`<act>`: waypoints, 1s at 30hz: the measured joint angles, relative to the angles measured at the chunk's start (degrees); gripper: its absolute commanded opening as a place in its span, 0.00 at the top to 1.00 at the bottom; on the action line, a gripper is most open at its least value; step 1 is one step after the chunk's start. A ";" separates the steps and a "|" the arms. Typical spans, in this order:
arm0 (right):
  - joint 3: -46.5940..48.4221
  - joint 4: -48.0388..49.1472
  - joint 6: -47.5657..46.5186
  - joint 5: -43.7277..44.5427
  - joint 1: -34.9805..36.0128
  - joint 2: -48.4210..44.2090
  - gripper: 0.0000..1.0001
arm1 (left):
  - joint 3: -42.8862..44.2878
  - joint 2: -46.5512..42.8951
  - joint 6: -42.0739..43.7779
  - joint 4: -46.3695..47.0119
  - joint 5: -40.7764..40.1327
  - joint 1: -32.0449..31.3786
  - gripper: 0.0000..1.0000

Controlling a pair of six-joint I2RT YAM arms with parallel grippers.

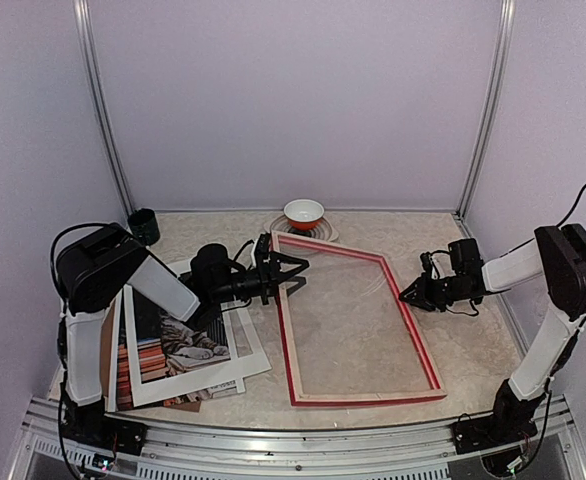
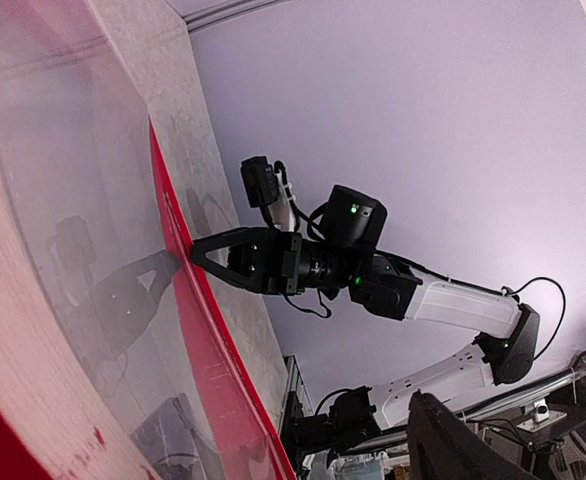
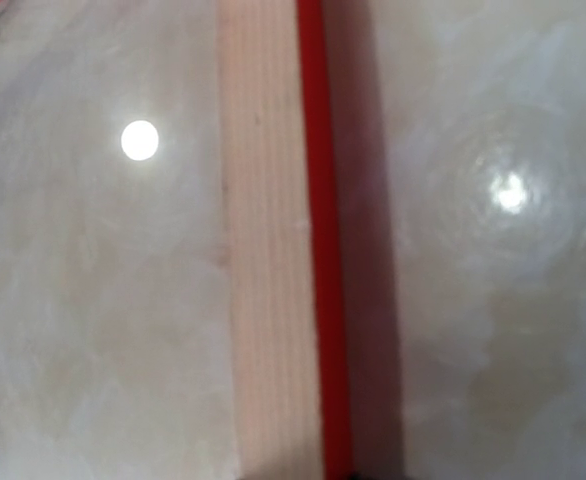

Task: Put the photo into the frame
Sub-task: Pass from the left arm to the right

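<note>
The frame point(image 1: 368, 397) is tilted in the middle of the table point(image 1: 473, 350), its left side raised, with its pale wood back turned up and the red showing only along the edges; the marbled surface of the table is seen through the clear pane. The left tool point(image 1: 295, 273) is at the far left corner of the frame with its 2 fingers spread wide open, 1 on each side of the left rail, and I cannot tell if they touch the wood. The right tool point(image 1: 407, 296) is at the right rail, a little beyond its middle. In the left wrist view its fingers come nearly together to a point exactly on the red edge, so it is closed on this rail, and the right wrist view shows the pale rail with its red side very close under the camera. The photo point(image 1: 178, 345) is not in the frame. It lies in a pile at the left side of the table, partly under the left arm, with a white mat point(image 1: 198, 380) on top of it, so that the cat and the reddish books show through the cut-out. The pile is just beside the left rail of the frame. At the far edge of the table stand a red and white bowl point(image 1: 304, 212) and a black cup point(image 1: 144, 226).
</note>
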 measured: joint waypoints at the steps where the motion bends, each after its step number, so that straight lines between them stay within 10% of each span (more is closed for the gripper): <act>1: 0.00 0.07 0.15 -0.02 0.00 -0.02 1.00 | 0.07 0.00 -0.20 0.37 0.11 -0.28 0.29; 9: -0.81 1.57 0.85 -0.17 -0.09 -0.22 0.96 | 2.21 1.70 -2.29 6.03 1.84 -0.94 0.35; 20: -2.45 2.45 3.85 -1.31 -0.04 -1.60 0.49 | 2.54 3.43 -3.89 9.27 2.95 -1.01 0.46; 30: -2.82 -0.22 5.03 -3.04 -0.04 -4.42 0.29 | 2.54 3.43 -4.44 9.81 3.19 -0.92 0.55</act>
